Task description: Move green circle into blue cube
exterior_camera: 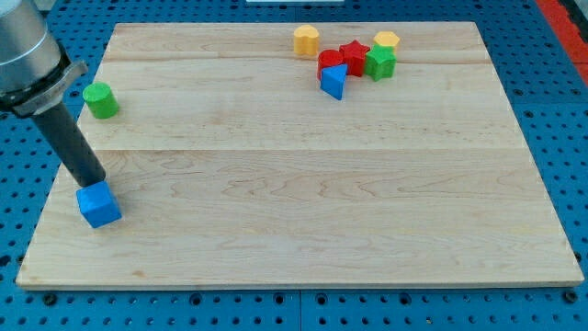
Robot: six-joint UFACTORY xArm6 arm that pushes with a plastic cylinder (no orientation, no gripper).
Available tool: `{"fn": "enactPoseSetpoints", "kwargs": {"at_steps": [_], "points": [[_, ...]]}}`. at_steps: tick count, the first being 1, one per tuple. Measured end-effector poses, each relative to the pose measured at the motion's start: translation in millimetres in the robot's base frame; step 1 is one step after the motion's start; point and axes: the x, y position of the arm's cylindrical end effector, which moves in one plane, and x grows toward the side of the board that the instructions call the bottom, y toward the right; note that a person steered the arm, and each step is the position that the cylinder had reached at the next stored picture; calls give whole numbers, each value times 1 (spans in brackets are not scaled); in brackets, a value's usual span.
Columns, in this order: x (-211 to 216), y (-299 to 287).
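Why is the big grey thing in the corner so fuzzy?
In the camera view, the arm sits close to the lens, so it looks soft; the blocks stay sharp. Lighting is even, with only small shadows, like under the blue cube, where my tip meets it.

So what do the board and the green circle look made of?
Board: pale wood by the look, with visible grain and plank seams, matte. Green circle: probably plastic, uniform saturated colour with a smooth, faintly glossy surface; could be painted.
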Motion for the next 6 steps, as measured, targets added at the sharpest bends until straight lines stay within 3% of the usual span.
{"fn": "enactPoseSetpoints", "kwargs": {"at_steps": [1,2,3,5,6], "points": [[1,14],[31,18],[17,19],[-88,45],[-135,32]]}}
